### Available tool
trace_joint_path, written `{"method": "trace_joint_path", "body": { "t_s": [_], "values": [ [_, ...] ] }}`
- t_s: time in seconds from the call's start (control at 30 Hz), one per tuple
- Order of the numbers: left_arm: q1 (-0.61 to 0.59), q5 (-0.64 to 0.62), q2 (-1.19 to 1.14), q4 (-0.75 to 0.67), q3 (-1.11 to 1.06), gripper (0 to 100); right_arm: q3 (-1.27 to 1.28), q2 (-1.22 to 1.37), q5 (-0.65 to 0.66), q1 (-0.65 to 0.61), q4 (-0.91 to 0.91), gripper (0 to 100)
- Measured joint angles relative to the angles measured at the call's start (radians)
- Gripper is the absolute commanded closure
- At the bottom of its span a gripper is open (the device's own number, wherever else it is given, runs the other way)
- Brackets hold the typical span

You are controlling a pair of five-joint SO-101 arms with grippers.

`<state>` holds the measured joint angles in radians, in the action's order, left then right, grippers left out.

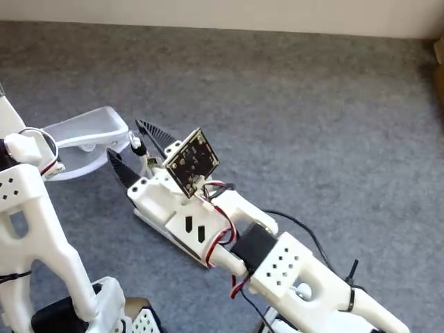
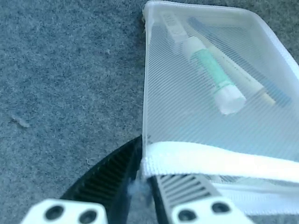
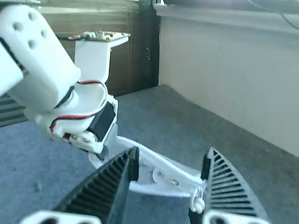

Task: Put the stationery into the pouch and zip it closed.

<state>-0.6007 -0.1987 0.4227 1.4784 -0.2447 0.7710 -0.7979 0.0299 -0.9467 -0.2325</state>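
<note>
Closest, our left gripper pinches the translucent white mesh pouch, frame's upper right, pens inside; our right gripper gapes at its white zip pull. Limp, light, we judge: take the pull.

Grey carpet covers the surface I work on. In the high view, a pale wall borders it at 12 o'clock. A brown wooden edge sits at 3 o'clock.

pouch: translucent white, fine stripes | marker: green band | carpet: grey
</note>
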Motion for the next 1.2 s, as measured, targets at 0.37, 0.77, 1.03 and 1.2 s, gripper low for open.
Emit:
{"method": "trace_joint_path", "body": {
  "t_s": [0.37,0.77,1.03,1.2],
  "values": [
    [0.0,0.0,0.0,0.0,0.0,99,0.206,-0.071,0.0,-0.025,-0.206,79.3],
    [0.0,0.0,0.0,0.0,0.0,99,0.201,0.264,0.0,-0.097,-0.175,79.3],
    [0.0,0.0,0.0,0.0,0.0,99,0.021,0.641,0.0,-0.097,-0.172,79.3],
    [0.0,0.0,0.0,0.0,0.0,99,-0.032,0.74,0.0,-0.097,-0.173,79.3]
  ]
}}
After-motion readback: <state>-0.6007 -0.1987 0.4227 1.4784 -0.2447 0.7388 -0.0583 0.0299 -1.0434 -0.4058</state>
